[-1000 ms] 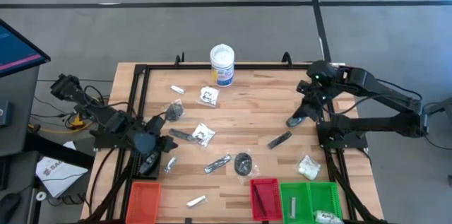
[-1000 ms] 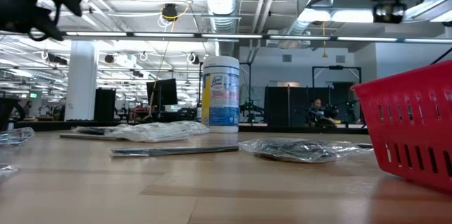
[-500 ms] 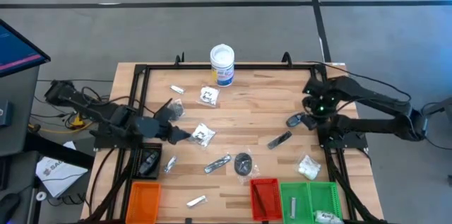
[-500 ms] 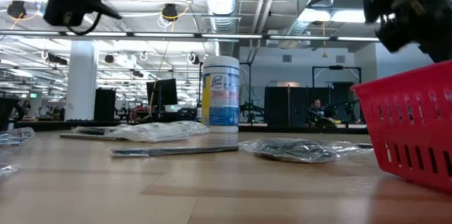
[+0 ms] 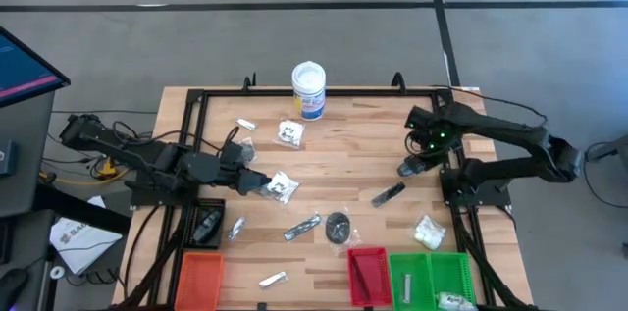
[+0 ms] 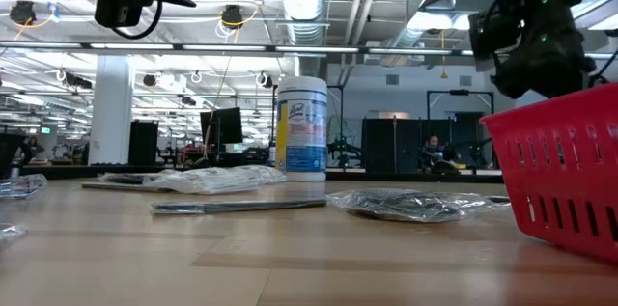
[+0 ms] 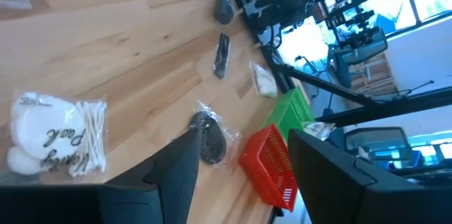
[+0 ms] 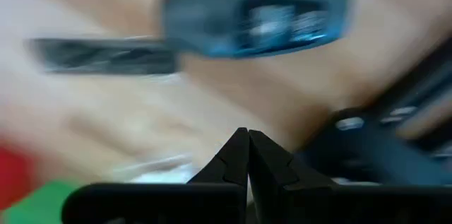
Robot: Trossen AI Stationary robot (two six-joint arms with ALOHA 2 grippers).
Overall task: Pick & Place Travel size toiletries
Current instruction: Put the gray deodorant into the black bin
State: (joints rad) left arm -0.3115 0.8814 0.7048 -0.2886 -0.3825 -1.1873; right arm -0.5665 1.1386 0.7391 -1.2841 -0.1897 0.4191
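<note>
The workspace was a butcher-block table in an open lab hall. The red tray, green tray and orange tray sat along its near edge, and a white tub stood at the far edge. The travel size toiletries lay scattered between them, apart from one another. The left gripper, fingers parted and empty, hovered just beside the clear swab packet. This packet was judged light, soft and slippery; grasping across its bulged middle was advised. The right gripper, fingers closed and empty, hovered above a dark oblong item.
</note>
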